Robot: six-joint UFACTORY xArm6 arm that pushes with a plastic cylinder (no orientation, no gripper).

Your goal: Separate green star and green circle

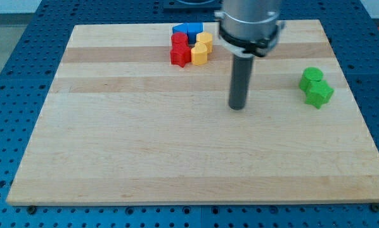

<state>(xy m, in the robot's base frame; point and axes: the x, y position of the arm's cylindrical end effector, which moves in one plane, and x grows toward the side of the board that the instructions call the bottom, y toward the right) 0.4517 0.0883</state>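
Green star and green circle sit together at the right side of the frame, near the right edge of the wooden board. The circle lies toward the top, the star just below it and slightly to the right; the two touch or nearly touch, and no gap between them can be made out.

My tip rests on the board near the centre, well apart from both green blocks and to their left. It touches no block. The tool is a plain rod with no jaws, so it neither opens nor closes; it holds nothing.

A separate cluster occupies the top centre of the frame: two blue blocks, two red blocks and two yellow blocks, packed close. This cluster is not part of the task and lies to the upper left of the tip.

Recommended procedure, as judged from this layout:
1. Approach the green pair without crossing the top cluster.
2. Line the tip up with the seam between circle and star.
3. Push one block only, preferably the star toward the bottom of the frame, where the board is open.
4. Avoid pushing rightward; the edge is close and a block could slide off.
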